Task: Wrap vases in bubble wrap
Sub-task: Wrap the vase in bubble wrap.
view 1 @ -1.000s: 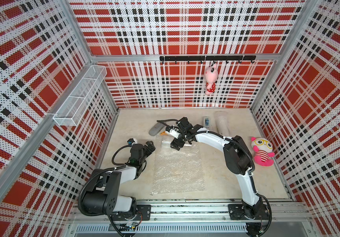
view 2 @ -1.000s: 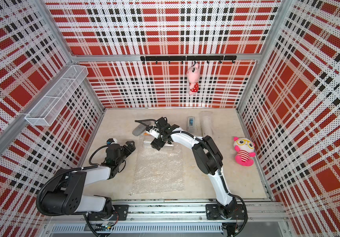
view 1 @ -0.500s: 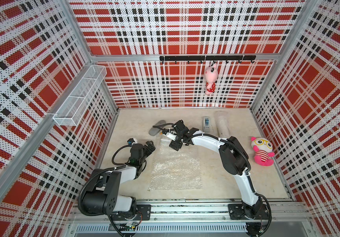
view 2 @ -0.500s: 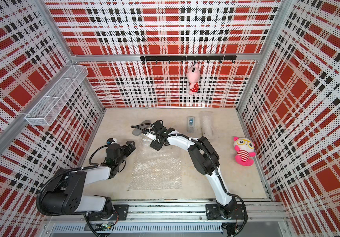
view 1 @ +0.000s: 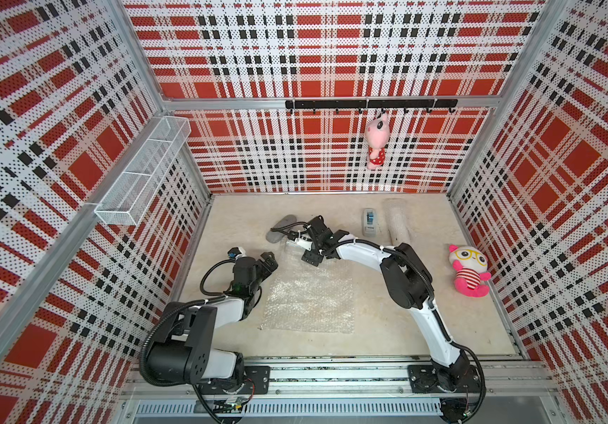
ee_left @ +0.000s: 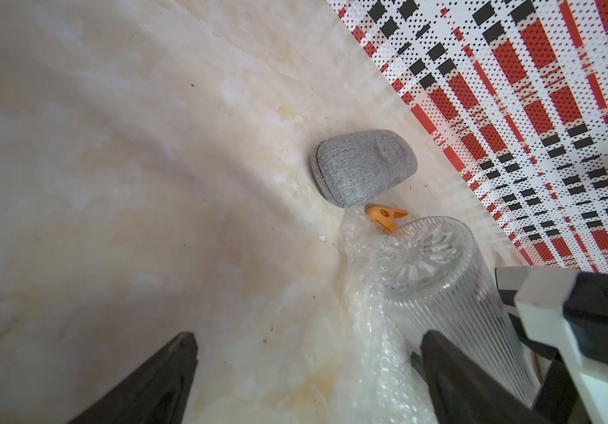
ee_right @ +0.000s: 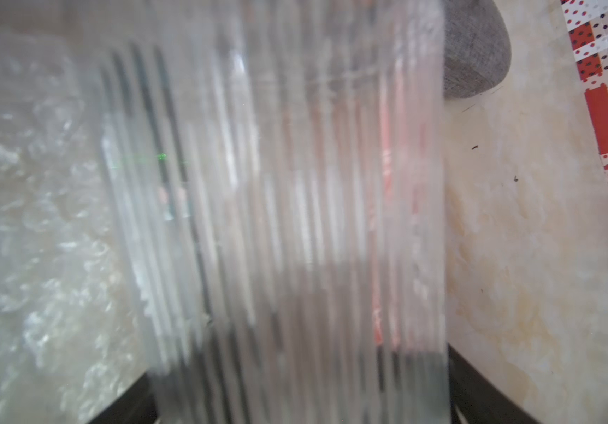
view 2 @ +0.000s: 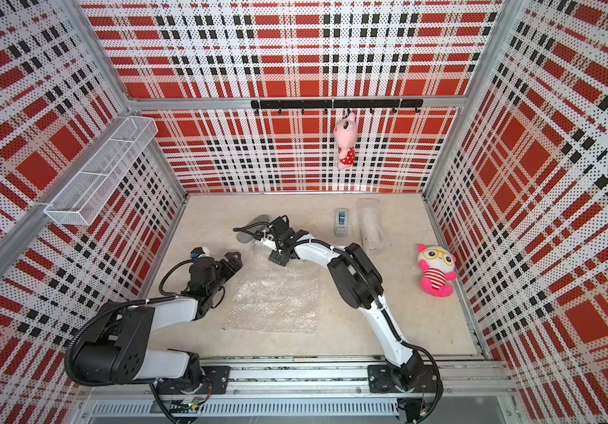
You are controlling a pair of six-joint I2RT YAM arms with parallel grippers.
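**Right hand holds the ribbed vase at the far end of the bubble wrap**

The ribbed vase is clear glass. It lies on its side on the far end of the bubble wrap, which is spread flat in the middle of the table. The right hand grips the vase with one finger on each side.

The round bottom of the vase points at a grey case that lies close by. A small orange clip sits between the two, right at the edge of the wrap.

The left hand is wide open and holds nothing. It hangs just beside the left edge of the wrap, near the vase.

Farther back on the right lie a small tape dispenser and a roll of bubble wrap, side by side. A pink plush toy sits well apart by the right wall.
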